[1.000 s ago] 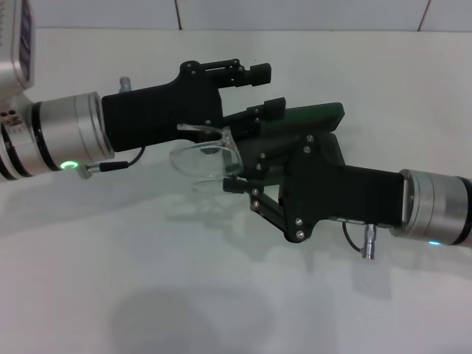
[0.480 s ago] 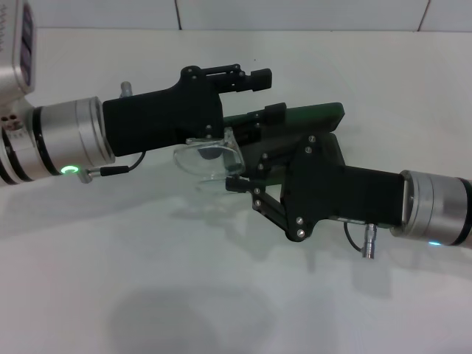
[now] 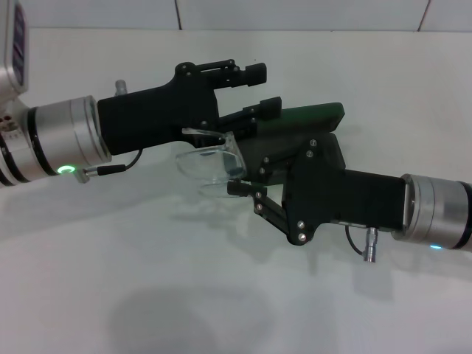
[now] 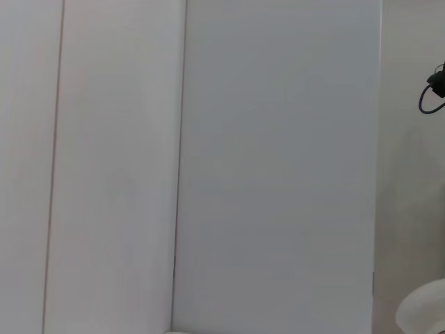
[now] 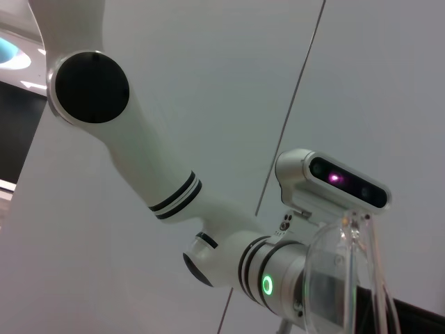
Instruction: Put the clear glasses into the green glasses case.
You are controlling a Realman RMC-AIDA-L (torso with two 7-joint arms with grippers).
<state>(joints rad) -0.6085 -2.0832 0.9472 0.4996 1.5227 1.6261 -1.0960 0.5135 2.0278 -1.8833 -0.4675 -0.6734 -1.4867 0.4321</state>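
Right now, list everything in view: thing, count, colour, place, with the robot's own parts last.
clear glasses: one, transparent, held up between the two grippers in the middle of the head view; the lens also shows close up in the right wrist view.
green glasses case: one, dark green, behind the right gripper, mostly hidden; whether it is open is not visible.
table: one, white, under both arms.
wall: white panels with seams, behind the table.
left gripper: one, black, reaching in from the left, above the glasses.
right gripper: one, black, reaching in from the right, at the glasses' lower edge.
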